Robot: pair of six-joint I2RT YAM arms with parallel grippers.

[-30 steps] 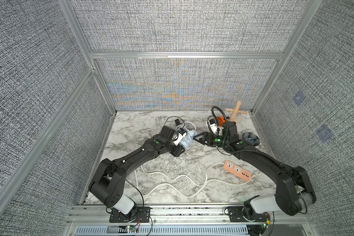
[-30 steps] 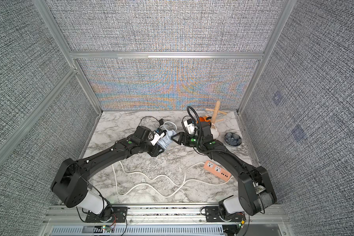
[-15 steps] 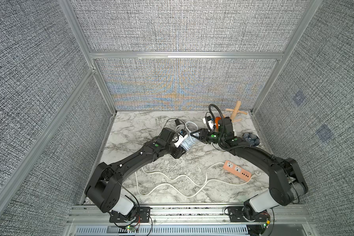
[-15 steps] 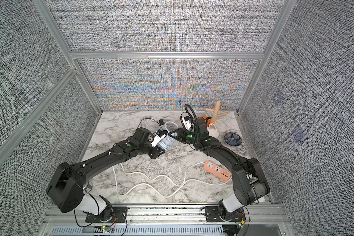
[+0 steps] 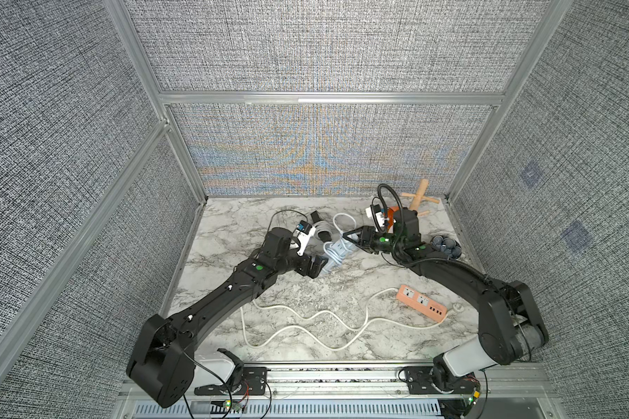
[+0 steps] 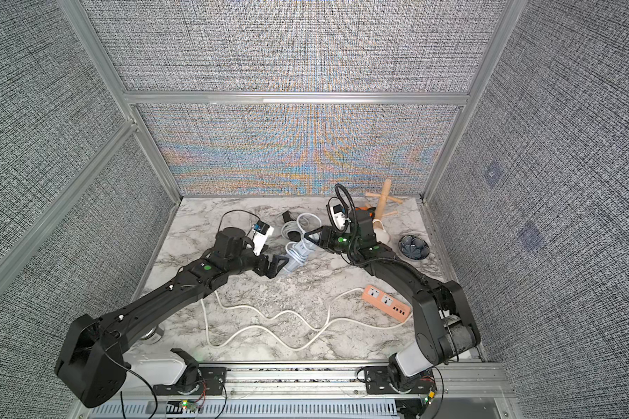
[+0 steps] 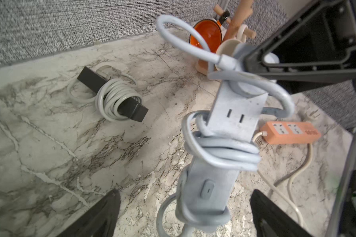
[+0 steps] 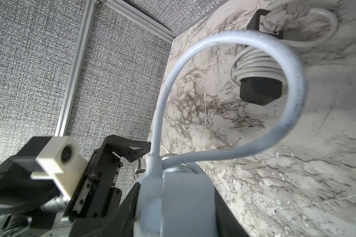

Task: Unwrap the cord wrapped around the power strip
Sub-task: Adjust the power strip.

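The right gripper (image 5: 349, 239) is clamping one end of the blue-grey power strip (image 5: 336, 250), holding it tilted over the back half of the desk (image 5: 305, 286), midway between the side edges. The cord (image 7: 230, 156) is looping around the strip's body. The left gripper (image 5: 317, 265) is gaping wide, its fingers (image 7: 103, 213) flanking the other end without touching.

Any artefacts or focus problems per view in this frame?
In both top views, rainbow moiré on the back wall; left wrist view, the grey power strip goes soft at its near end, the black power strip behind is sharp; right wrist view, the cord loop is blurred, the marble table crisp.
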